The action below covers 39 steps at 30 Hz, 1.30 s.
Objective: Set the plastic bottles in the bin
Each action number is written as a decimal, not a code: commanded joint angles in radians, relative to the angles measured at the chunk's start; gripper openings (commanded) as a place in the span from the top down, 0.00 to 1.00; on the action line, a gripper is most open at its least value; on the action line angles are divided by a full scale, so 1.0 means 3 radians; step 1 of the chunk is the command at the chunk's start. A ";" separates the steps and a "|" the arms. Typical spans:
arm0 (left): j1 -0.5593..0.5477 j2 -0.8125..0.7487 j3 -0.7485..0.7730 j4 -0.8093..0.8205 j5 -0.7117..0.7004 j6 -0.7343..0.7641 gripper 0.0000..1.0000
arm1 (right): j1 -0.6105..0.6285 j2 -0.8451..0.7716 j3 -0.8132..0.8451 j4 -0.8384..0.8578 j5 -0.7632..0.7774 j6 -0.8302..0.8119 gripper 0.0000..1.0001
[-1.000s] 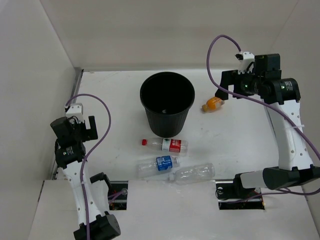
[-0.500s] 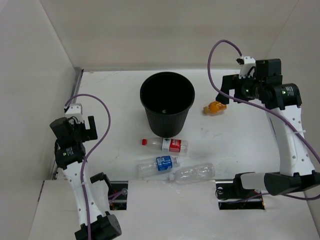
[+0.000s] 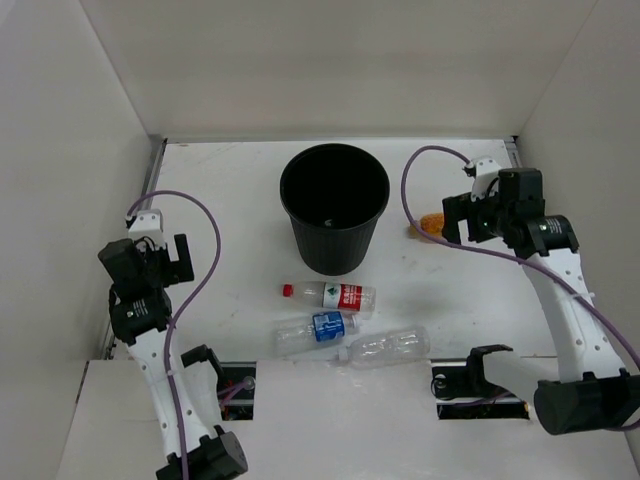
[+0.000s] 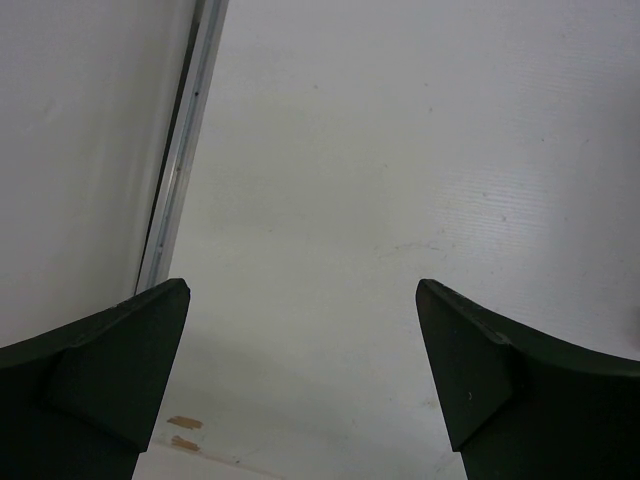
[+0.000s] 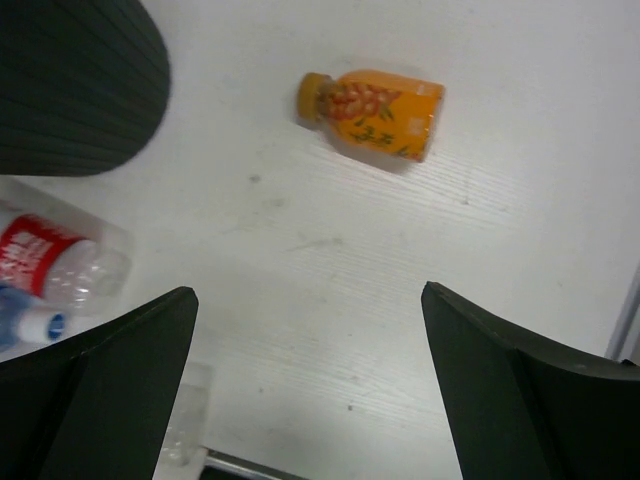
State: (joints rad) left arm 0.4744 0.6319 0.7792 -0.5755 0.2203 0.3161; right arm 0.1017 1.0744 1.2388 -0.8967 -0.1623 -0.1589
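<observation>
The black bin [image 3: 334, 205] stands upright mid-table, and its wall [image 5: 70, 80] fills the upper left of the right wrist view. An orange bottle [image 5: 375, 112] lies on its side to the right of the bin, partly covered from above [image 3: 430, 224] by my right gripper [image 3: 458, 222]. That gripper [image 5: 308, 295] is open and empty, the bottle beyond its fingertips. In front of the bin lie three clear bottles: red-capped [image 3: 335, 294], blue-labelled [image 3: 315, 330], unlabelled [image 3: 385, 346]. My left gripper [image 3: 180, 258] [image 4: 302, 288] hangs open over bare table at the left.
White walls enclose the table on three sides. A metal rail [image 4: 185, 150] runs along the left wall's foot. The red-labelled bottle [image 5: 50, 260] and a blue cap [image 5: 35, 325] show at the right wrist view's left edge. Both arm bases sit at the near edge.
My right arm has lowered and swung toward the near side, its gripper now partly covering the orange bottle in the top view. The left arm has barely moved. The orange bottle has shifted a little toward the near side; the other bottles lie where they were.
</observation>
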 commanded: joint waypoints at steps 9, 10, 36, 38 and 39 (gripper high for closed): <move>0.0063 -0.0041 0.0230 -0.0050 0.0002 0.0051 0.00 | -0.0306 0.0529 -0.0474 0.0841 0.0076 -0.0922 0.00; 0.0063 -0.0041 0.0251 -0.0055 0.0002 0.0051 0.00 | -0.0311 0.0585 -0.0463 0.0887 0.0106 -0.0973 0.00; 0.0155 -0.0092 0.0333 -0.0127 -0.0008 0.0112 0.00 | -0.0321 -0.0083 -0.0975 0.0975 -0.0788 -0.0341 0.00; 0.0140 -0.0092 0.0323 -0.0132 -0.0008 0.0112 0.00 | -0.0316 -0.0186 -0.0980 0.0944 -0.0875 -0.0212 0.00; 0.0129 -0.0087 0.0312 -0.0142 -0.0003 0.0112 0.00 | -0.0291 -0.0222 -0.0975 0.0908 -0.0911 -0.0161 0.00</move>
State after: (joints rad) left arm 0.5179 0.6064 0.8341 -0.6209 0.2096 0.3416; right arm 0.0116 1.0443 0.9493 -0.6022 -0.3363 -0.3073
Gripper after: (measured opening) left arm 0.997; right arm 0.999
